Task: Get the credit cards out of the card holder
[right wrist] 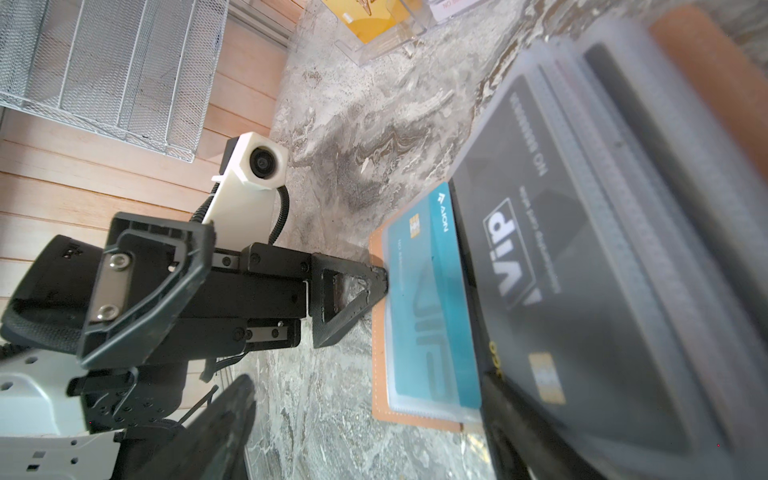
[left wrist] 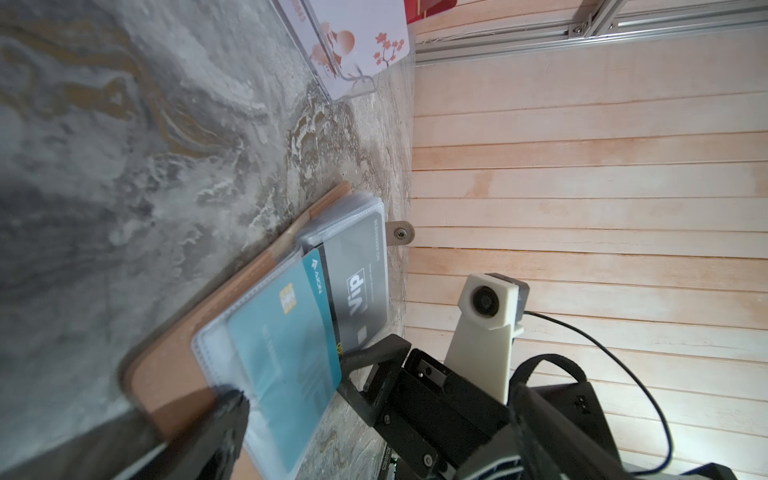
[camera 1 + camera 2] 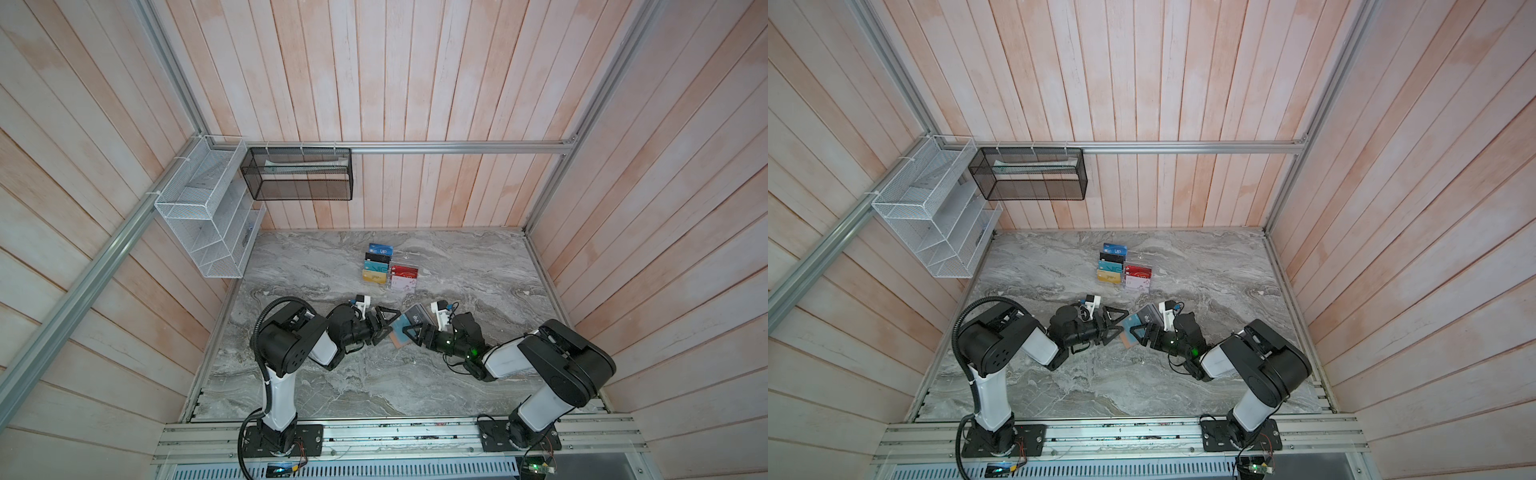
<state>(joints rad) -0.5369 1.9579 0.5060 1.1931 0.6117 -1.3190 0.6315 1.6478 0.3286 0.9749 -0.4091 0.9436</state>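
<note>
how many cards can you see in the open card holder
2: the teal card in the left sleeve page in a top view, the black VIP card in the page right beside it. More may be hidden in pages underneath.

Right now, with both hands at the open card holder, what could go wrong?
1. The teal card and black VIP card sit inside clear sleeves; the right hand may pinch sleeve and card together and drag the whole card holder along.
2. The left hand is wide open, only one fingertip at the holder's edge, so the holder could slide or pivot on the marble table.
</note>
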